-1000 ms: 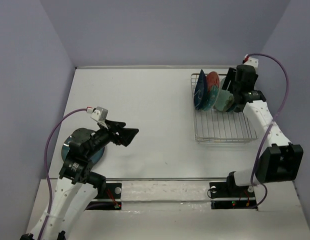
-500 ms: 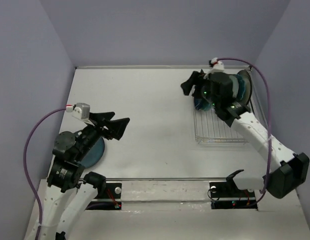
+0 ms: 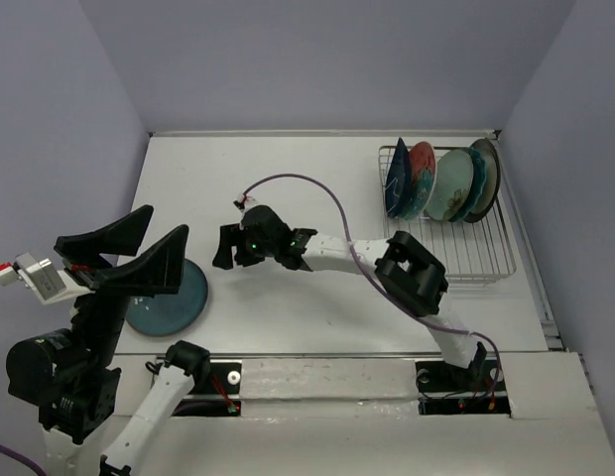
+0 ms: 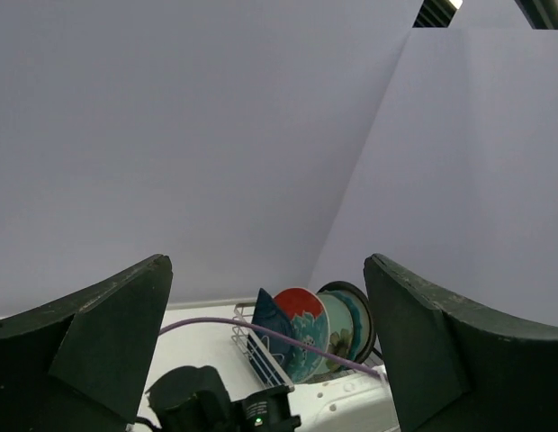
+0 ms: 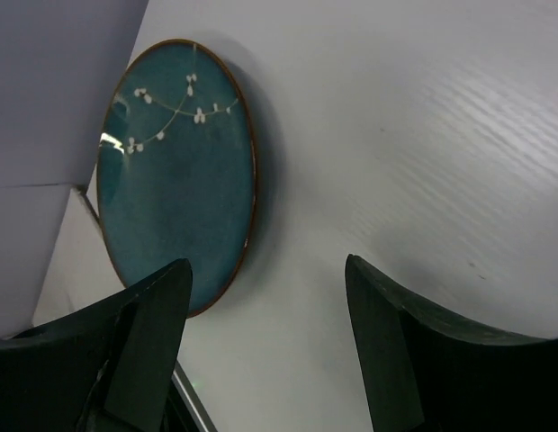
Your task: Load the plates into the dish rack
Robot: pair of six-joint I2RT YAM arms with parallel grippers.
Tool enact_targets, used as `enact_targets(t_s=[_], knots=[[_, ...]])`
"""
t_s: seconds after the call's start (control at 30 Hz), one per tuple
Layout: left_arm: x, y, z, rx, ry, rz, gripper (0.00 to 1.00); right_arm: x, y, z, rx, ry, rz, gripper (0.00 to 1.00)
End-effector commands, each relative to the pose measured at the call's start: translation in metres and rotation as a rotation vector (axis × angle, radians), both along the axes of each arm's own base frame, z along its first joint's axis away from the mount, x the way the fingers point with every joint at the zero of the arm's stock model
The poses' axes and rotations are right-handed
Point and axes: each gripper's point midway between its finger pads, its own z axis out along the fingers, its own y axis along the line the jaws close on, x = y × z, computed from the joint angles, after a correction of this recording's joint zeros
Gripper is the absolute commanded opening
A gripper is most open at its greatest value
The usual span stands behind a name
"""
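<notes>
Plates in the rack: a navy teardrop-shaped plate (image 3: 395,178), a red plate with a teal floral pattern (image 3: 421,167) and a pale mint-green plate (image 3: 451,186) stand on edge, side by side. More rims overlap behind the green one, and from where I stand I cannot count them.
Dish rack: the rectangular silver wire rack (image 3: 456,256) sits at the far right of the white table (image 3: 307,317), with its plates crowded at the far end.
Plate on the table: a blue-teal round plate (image 5: 175,175) with a thin brown rim and a sprig of small white blossoms lies flat near the front left corner, well apart from the rack.
Right gripper (image 3: 231,250): the right arm is stretched across the table from its base. The dark fingers are spread wide with nothing between them. The gripper is near the blue-teal round plate, on the side towards the rack, and is not touching it. It is a little above the table.
Left gripper (image 3: 139,253): it is raised high, close to the overhead camera. Its fingers are wide apart and empty. From above it hides part of the blue-teal round plate, and its own camera looks across at the rack.
Cable: a purple cable (image 3: 298,178) arcs over the right arm.
</notes>
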Motion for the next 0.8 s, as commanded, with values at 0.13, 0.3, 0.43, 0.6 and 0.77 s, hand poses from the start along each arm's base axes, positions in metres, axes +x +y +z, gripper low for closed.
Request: enact_targets(t_s=[0.13, 0.3, 0.43, 0.6, 0.77], knots=[[0.029, -0.012, -0.021, 0.047, 0.055, 0.004, 0.99, -0.007, 0.062, 0.014, 0.203, 0.145, 0.074, 0.70], [0.036, -0.015, -0.029, 0.053, 0.078, 0.004, 0.99, -0.024, 0.075, -0.017, 0.230, 0.261, 0.121, 0.66], [0.039, -0.016, -0.034, 0.055, 0.088, 0.003, 0.99, -0.044, 0.088, -0.031, 0.239, 0.327, 0.183, 0.66], [0.040, -0.014, -0.036, 0.056, 0.093, 0.015, 0.99, -0.063, 0.099, -0.047, 0.244, 0.399, 0.232, 0.65], [0.040, -0.014, -0.037, 0.054, 0.093, 0.017, 0.99, -0.083, 0.104, -0.062, 0.234, 0.455, 0.271, 0.63]])
